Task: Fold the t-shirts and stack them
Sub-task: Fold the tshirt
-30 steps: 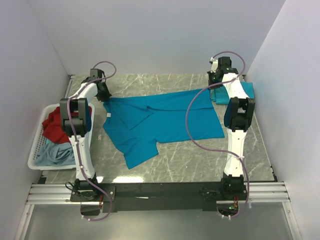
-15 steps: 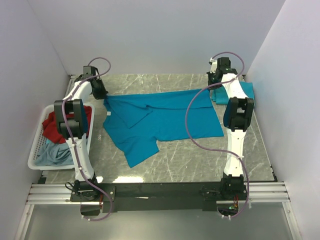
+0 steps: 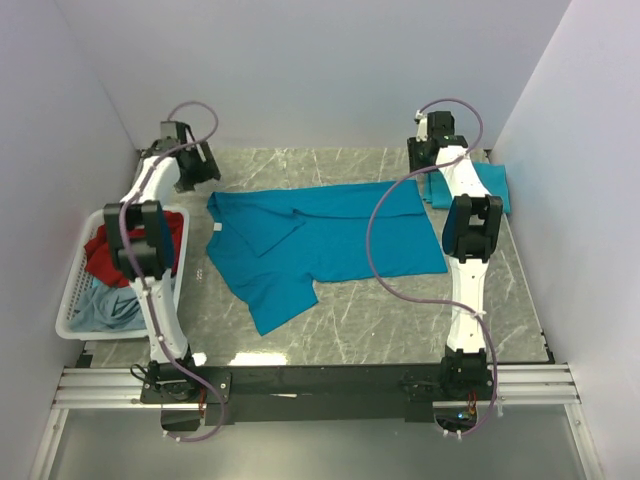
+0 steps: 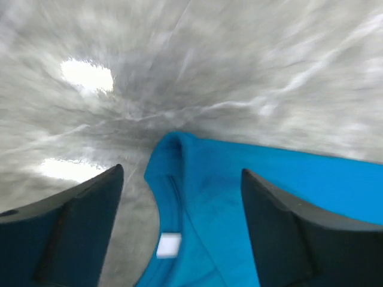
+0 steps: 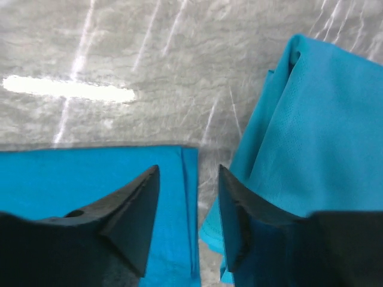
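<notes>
My left arm (image 3: pixel 162 300) and right arm (image 3: pixel 470 285) look alike from here: white shells on the long links, black housings at every joint, and black bases (image 3: pixel 180 385). I see a mauve-grey cable (image 3: pixel 369 240) looping along each one. On the wrist feeds, the left fingers (image 4: pixel 66 233) and right fingers (image 5: pixel 119 227) show as matte dark wedges.

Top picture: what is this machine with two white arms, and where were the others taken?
A robot: two arms at a grey marble table. The top picture looks down from above; the others come from wrist cameras. A spread teal-blue t-shirt lies in the middle, a folded teal-blue t-shirt far right; a red shirt and a pale grey-blue shirt sit in a white slatted plastic basket, left. The left tool and right tool are open, holding nothing.
</notes>
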Controlling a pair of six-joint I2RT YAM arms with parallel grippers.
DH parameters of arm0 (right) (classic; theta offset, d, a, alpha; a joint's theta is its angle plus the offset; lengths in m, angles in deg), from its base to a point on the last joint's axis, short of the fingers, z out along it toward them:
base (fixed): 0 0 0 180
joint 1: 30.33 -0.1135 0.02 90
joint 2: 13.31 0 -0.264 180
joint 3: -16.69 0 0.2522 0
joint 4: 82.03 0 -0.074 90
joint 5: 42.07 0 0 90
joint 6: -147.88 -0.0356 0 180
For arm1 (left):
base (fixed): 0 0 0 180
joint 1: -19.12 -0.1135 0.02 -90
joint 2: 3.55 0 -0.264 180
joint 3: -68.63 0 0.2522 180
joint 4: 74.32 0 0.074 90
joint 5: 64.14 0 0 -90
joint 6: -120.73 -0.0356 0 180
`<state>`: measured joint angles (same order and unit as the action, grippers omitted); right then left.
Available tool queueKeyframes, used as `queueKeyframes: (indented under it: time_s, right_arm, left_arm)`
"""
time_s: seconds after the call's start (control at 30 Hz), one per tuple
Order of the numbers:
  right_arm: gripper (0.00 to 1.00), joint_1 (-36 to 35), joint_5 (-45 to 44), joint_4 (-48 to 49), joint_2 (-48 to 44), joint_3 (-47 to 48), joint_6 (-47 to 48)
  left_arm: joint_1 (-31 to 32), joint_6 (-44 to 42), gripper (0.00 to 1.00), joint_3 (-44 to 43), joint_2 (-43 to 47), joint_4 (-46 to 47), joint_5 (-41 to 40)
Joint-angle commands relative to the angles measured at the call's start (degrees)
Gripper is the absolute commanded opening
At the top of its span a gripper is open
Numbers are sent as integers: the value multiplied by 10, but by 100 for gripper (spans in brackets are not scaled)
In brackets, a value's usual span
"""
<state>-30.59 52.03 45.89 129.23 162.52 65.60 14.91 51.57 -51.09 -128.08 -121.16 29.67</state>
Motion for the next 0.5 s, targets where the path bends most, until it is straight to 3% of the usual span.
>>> queueKeyframes:
  time_s: [0.0,0.1,0.17,0.2,0.23,0.3,0.33,0.37,0.4,0.43,0.47]
  right_arm:
    - [52,-16,6,21,-80,19,17]
    - [58,-22,82,8,-131,-20,47]
    - [61,-25,187,-9,-167,-57,78]
    - [62,-25,231,-16,-212,-111,132]
    - [63,-26,332,-36,-239,-145,173]
    - [64,-25,433,-67,-333,-269,350]
    - [64,-26,472,-125,-369,-316,433]
    - [64,-26,523,-153,-402,-361,588]
    - [65,-25,536,-175,-466,-449,655]
    - [65,-24,539,-206,-495,-491,709]
    - [66,-23,532,-210,-543,-529,767]
  left_arm:
    - [-2,-21,87,36,174,114,10]
    - [-3,-34,100,122,282,172,81]
    - [-4,-9,99,204,349,237,109]
    - [-6,-2,99,231,370,258,175]
    - [-9,-1,100,259,407,300,219]
    - [-8,-25,88,343,444,345,357]
    - [-1,-36,85,370,484,356,373]
    - [37,-63,83,410,506,345,364]
    - [77,-161,85,422,529,314,339]
    - [162,-227,86,428,559,279,275]
    - [201,-281,86,436,571,202,256]
